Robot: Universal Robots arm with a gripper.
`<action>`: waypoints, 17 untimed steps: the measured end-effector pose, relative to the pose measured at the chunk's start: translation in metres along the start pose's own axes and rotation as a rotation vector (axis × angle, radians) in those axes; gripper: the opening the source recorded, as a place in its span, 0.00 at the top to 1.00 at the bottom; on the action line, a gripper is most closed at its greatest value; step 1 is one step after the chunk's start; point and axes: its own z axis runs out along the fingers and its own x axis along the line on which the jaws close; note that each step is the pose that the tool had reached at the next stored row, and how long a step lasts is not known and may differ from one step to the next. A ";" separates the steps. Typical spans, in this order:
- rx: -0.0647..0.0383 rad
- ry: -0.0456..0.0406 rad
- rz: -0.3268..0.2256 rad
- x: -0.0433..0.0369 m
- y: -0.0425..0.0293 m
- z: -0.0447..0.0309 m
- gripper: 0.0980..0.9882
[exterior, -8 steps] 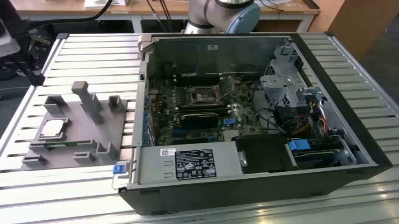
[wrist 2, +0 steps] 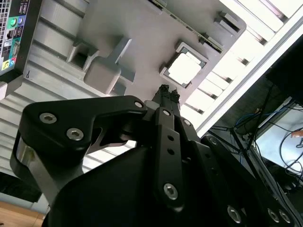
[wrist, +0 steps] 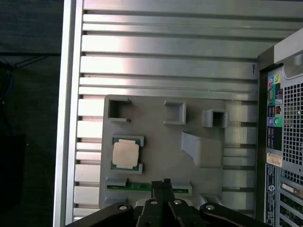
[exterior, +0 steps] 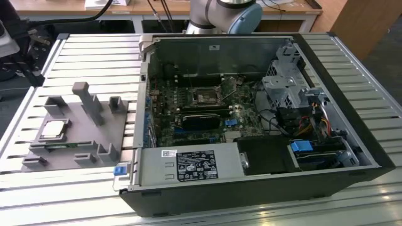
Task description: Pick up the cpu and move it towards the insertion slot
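Note:
The cpu [exterior: 53, 130] is a flat silver square lying in a framed pocket of the grey fixture plate [exterior: 75, 150], at the exterior view's left. Both wrist views look down on the cpu [wrist 2: 184, 68] [wrist: 126, 153] from well above. My gripper [wrist 2: 166, 92] [wrist: 164, 182] hangs high over the plate's edge, off to one side of the chip and not touching it. Its thin black fingertips [wrist 2: 162, 90] are pressed together with nothing between them. The insertion slot [exterior: 205, 96] is a dark square socket on the green board inside the open computer case [exterior: 370, 155].
Upright grey blocks [exterior: 83, 100] rise from the fixture plate near the chip. A green strip [wrist: 137, 187] sits in a holder at the plate's edge. The case's walls, drive cage [exterior: 285, 87] and cables [exterior: 308, 125] crowd the socket. Everything rests on a slatted metal table [exterior: 94, 56].

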 end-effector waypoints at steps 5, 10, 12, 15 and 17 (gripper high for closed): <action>0.000 0.0000 0.000 0.0023 0.0000 0.0000 0.99; 0.000 0.0000 0.000 0.0055 0.0001 0.0001 0.99; 0.000 -0.0001 0.000 0.0070 0.0001 0.0002 0.99; 0.000 0.0000 0.000 0.0095 0.0002 0.0001 0.99; 0.000 0.0000 0.000 0.0112 0.0002 0.0001 0.99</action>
